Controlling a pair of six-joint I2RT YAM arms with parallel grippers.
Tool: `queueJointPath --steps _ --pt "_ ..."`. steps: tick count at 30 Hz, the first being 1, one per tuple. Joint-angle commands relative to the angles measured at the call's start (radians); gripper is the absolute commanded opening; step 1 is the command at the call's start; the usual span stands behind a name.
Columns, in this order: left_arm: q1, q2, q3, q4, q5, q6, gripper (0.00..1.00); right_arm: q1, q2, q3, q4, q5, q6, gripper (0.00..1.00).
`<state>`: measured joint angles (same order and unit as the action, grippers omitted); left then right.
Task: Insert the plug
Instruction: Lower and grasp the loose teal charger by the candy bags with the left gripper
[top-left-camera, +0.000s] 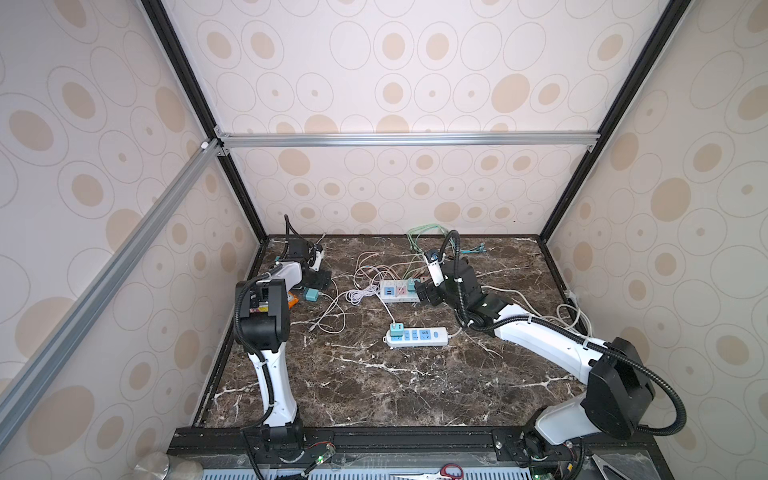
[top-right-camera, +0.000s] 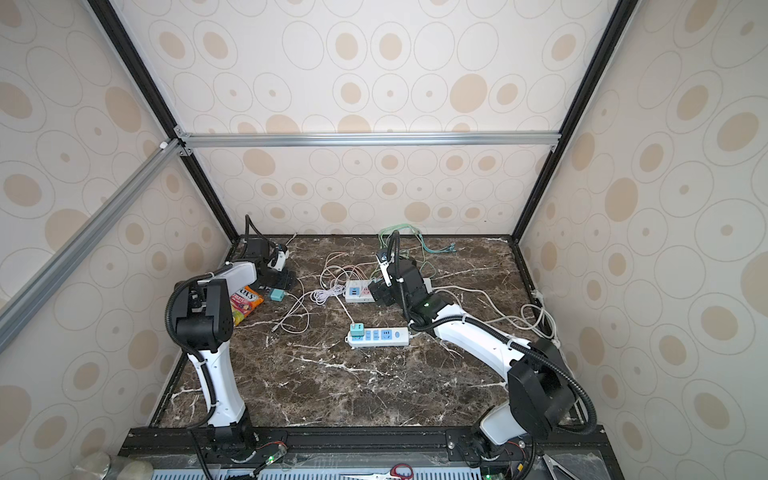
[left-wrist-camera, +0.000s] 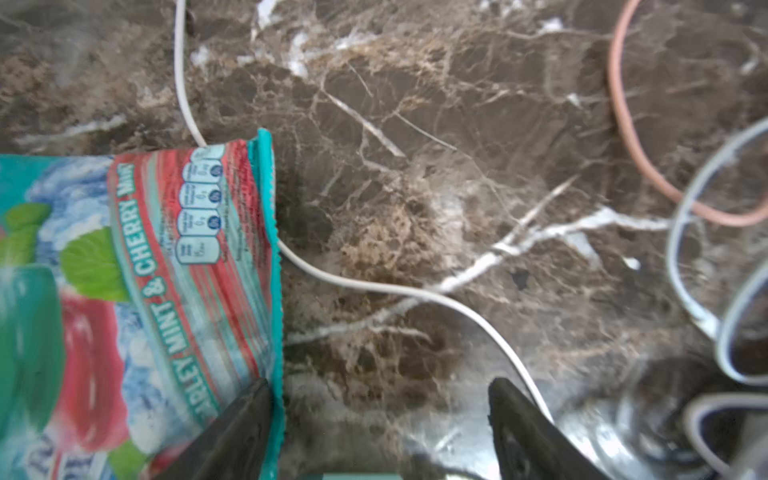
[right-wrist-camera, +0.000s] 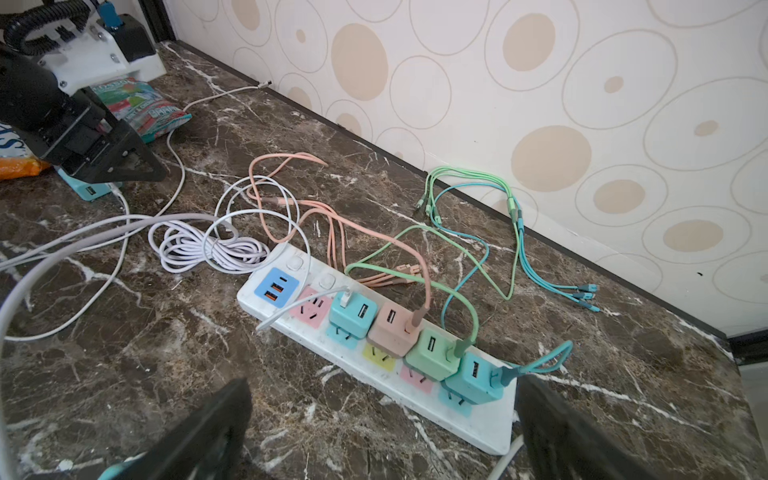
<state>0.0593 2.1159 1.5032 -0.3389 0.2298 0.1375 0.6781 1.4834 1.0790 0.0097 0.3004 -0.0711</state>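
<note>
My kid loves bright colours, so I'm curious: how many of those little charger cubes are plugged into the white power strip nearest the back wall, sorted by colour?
Teal cubes: 2
Peach-pink cube: 1
Green cube: 1
Total plugged into that power strip: 4

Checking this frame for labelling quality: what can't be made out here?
- Loose teal charger: mostly covered by the left gripper in the right wrist view; only a sliver at the left wrist view's edge, so contact is unclear.
- Far power strip: right end hidden behind the right gripper in both top views.
- Candy bag: cut off by the frame edge, small print blurred, left wrist view.
- Near power strip: sockets too small in top views.
</note>
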Motion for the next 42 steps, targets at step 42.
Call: queueJointPath --steps 42 --pt "-0.283 -0.591 -0.691 0.022 -0.188 -0.394 0.84 -0.003 0.1 0.085 -0.04 -0.049 0.003 1.0"
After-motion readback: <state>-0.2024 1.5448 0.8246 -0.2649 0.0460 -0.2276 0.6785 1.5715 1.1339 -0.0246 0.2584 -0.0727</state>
